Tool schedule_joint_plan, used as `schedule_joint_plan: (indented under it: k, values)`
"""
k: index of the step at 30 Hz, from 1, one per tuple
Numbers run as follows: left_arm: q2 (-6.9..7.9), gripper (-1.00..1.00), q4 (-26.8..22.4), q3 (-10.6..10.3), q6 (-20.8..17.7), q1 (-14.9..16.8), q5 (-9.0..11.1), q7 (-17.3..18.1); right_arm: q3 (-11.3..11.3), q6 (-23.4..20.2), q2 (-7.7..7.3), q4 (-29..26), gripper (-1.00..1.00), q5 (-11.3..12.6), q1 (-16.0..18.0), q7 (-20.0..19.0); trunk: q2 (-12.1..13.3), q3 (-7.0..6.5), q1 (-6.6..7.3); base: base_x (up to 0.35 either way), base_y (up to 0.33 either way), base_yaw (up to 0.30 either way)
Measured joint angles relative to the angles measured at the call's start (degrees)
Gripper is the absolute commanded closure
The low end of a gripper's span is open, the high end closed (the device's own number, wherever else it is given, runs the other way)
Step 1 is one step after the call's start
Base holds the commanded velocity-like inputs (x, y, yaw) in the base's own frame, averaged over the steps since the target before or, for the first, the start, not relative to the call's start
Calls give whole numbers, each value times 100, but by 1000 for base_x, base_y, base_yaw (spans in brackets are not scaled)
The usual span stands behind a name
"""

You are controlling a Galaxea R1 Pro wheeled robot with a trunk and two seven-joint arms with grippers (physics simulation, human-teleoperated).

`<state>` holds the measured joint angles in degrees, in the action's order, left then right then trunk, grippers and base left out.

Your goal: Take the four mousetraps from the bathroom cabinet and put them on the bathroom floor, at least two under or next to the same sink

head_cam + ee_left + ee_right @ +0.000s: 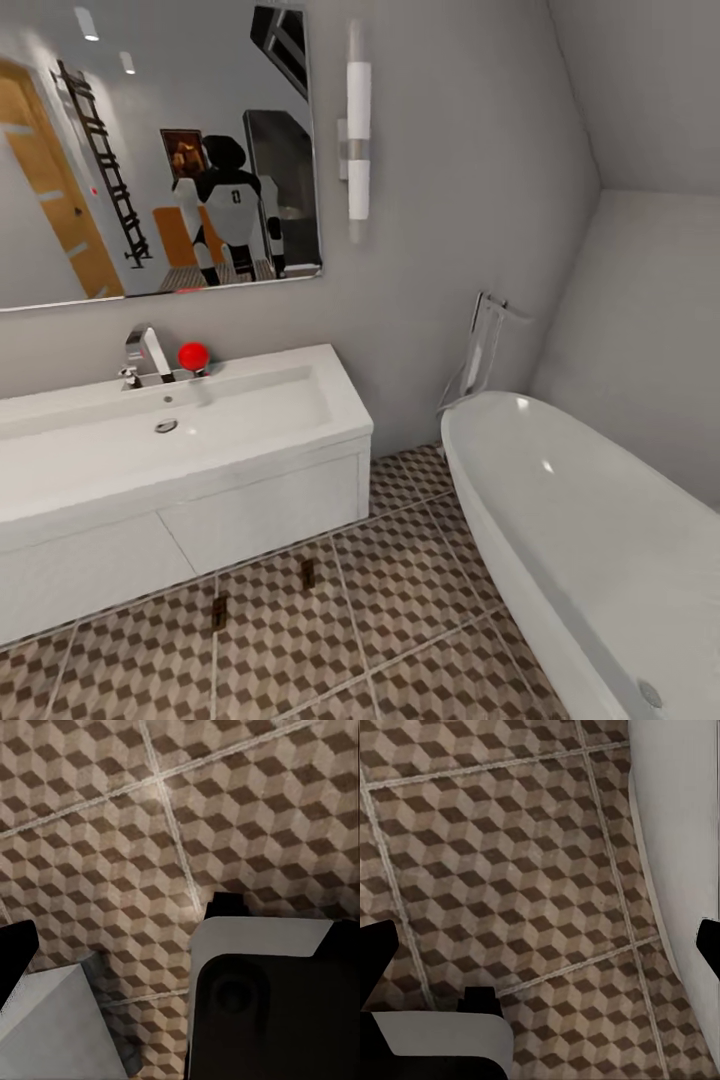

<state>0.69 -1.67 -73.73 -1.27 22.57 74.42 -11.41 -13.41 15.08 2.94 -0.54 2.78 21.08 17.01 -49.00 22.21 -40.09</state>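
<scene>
1. Grey-walled bathroom in the head view: the bathroom floor (420,590) of cube-patterned tiles runs between the long white sink (200,470) on the left and a white bathtub (590,540) on the right, with a mirror (150,150) above the basin.
2. Two mousetraps lie on the tiles just in front of the sink's front panels: one mousetrap (219,611) nearer the left, the other mousetrap (308,573) a little farther right and closer to the vanity. Both look like small dark-brown slivers with their long axes running roughly away from the camera; metal parts are too small to make out.
3. Judging by this, the condition of two traps beside the sink seems met, and the remaining traps presumably sit elsewhere.
4. Wrist views look down on bare tiles. The left claw (112,945) appears spread and empty, dark fingertips at opposite edges. The right claw (544,945) likewise appears spread, holding nothing, beside the bathtub's white wall (682,832).
5. Neither arm is clearly nearer the traps.
</scene>
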Motion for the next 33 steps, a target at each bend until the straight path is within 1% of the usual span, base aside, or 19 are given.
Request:
schedule_joint_plan:
  k: [14, 21, 33]
  values:
    - [-55, -100, -47, 3, 0, -1, 13, 8, 4, 44, -20, -29, -100, -7, 1, -1, 0, -105, 0, 0, 0, -213]
    - [-62, -100, -55, 3, 0, -1, 18, 9, 4, 146, -17, -36, -100, -8, 2, -1, 0, -157, 0, 0, 0, -213]
    - [-62, -100, -44, 7, 0, -1, 19, 9, 0, 167, 0, -25, -100, -2, -2, 3, 0, -239, 0, 0, 0, -190]
